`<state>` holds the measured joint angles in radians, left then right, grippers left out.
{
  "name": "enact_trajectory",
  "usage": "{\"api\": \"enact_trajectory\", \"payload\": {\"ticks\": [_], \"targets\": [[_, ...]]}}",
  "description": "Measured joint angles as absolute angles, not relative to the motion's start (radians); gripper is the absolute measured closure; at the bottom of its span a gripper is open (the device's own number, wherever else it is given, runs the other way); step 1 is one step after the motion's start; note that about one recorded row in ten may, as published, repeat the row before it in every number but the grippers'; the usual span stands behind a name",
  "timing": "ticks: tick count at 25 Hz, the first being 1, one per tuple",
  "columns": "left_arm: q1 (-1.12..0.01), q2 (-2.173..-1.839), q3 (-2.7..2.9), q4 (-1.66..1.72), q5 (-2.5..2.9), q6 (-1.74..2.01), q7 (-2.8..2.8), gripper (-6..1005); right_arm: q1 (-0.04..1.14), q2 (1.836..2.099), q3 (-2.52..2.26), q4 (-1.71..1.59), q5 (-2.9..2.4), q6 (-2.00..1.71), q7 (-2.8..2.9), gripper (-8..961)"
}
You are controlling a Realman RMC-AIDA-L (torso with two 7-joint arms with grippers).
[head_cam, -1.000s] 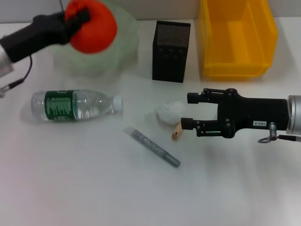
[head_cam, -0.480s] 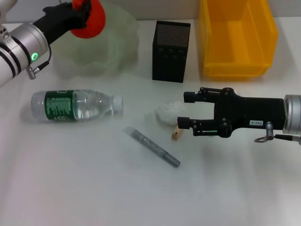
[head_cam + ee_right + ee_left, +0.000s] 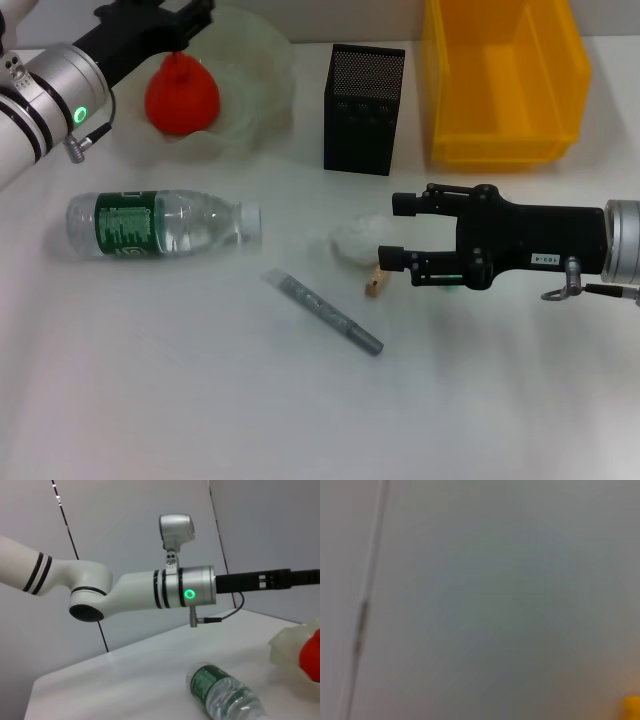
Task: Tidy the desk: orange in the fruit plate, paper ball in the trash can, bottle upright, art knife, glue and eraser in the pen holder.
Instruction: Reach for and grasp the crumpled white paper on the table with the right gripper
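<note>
Orange (image 3: 182, 93) sits in plate (image 3: 250, 80); left gripper (image 3: 185, 14) above it, fingers spread, empty. Right gripper (image 3: 392, 232) spread, just right of paper ball (image 3: 358, 238), eraser (image 3: 375, 283) on the table well below its near finger. Closing here would touch neither eraser nor ball.

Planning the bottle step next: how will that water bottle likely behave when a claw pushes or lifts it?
The bottle lies on its side on the table, so a sideways nudge would probably roll it. It looks empty, so likely fairly light for its size. The clear plastic seems smooth and thin; it may slip or dent under a squeeze.
</note>
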<state>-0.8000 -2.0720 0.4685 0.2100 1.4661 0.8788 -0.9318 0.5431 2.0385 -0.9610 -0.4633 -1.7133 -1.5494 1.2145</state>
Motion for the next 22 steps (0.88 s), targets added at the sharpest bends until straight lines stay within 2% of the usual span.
{"api": "enact_trajectory", "payload": {"ticks": [4,6,10,16,19,22], "targets": [[-0.728,-2.063,0.605,0.308,1.501,1.137,-1.115,361,0.542,2.037,-0.938,-0.464,-1.713,-1.542,1.215,188],[-0.669,-2.06,0.707,0.401,1.504,1.283,-1.209,169,0.541,2.034,-0.926,-0.466,-1.713,-1.543,1.215,189],[-0.563,-2.034,0.879,0.549,1.504,1.496,-1.311,164,0.537,2.029,-0.921,-0.481,-1.713,-1.543,1.228,189],[-0.48,-1.953,1.046,0.537,1.508,1.66,-1.352,156,0.531,2.026,-0.909,-0.512,-1.717,-1.544,1.266,189],[-0.454,-1.939,1.05,0.501,1.553,1.659,-1.326,155,0.539,2.016,-0.91,-0.565,-1.741,-1.545,1.369,189],[-0.444,-1.942,1.041,0.485,1.585,1.655,-1.304,155,0.553,2.007,-0.908,-0.618,-1.776,-1.576,1.461,189]]}}
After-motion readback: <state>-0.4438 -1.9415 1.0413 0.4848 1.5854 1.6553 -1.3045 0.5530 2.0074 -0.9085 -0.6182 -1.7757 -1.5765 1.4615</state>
